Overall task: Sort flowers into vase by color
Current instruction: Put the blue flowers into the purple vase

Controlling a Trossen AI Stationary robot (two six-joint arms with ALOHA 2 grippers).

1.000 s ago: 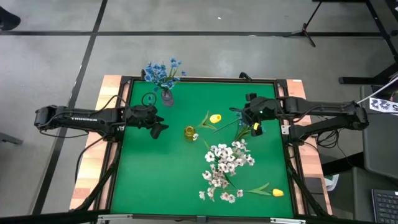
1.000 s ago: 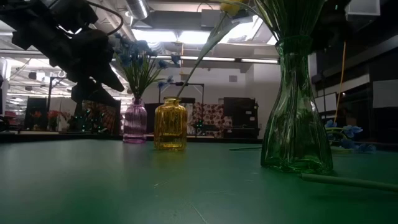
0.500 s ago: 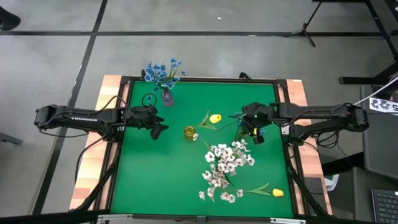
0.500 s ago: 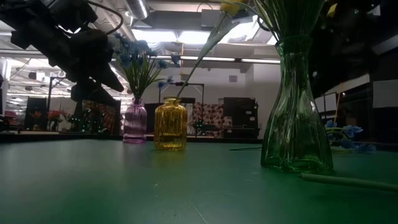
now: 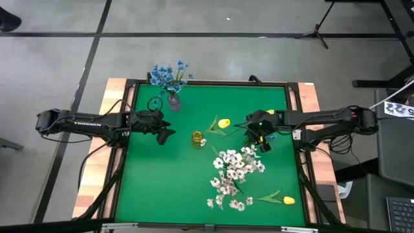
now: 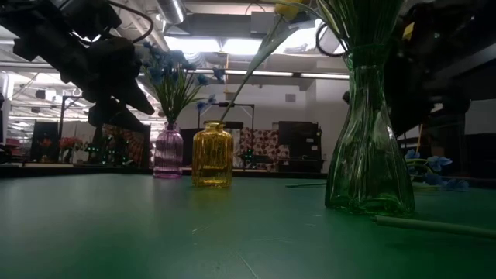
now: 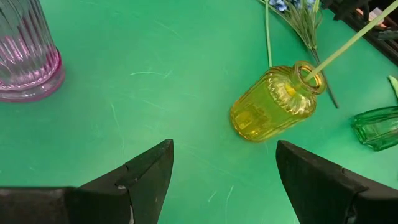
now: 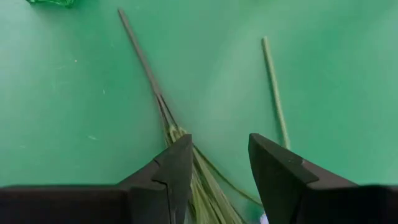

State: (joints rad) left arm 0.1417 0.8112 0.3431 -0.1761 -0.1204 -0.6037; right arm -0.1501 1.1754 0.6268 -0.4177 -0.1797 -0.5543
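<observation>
Right gripper (image 5: pixel 261 137) has moved down toward the table; jaws part-open, straddling a blue sprig (image 8: pixel 186 155), grasp unconfirmed.

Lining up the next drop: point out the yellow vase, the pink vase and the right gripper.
yellow vase (image 7: pixel 272 106), left wrist view, on its ribbed glass body.
pink vase (image 7: pixel 25 59), left wrist view, on its ribbed wall.
right gripper (image 8: pixel 219 163), right wrist view, midway between the fingertips, above the green stems.

The right gripper (image 5: pixel 261 138) came down toward the green table (image 5: pixel 162 188) — near the upper edge of the white blossoms (image 5: pixel 236 165) — with its fingers parted over a green stem (image 8: pixel 142 60).
</observation>
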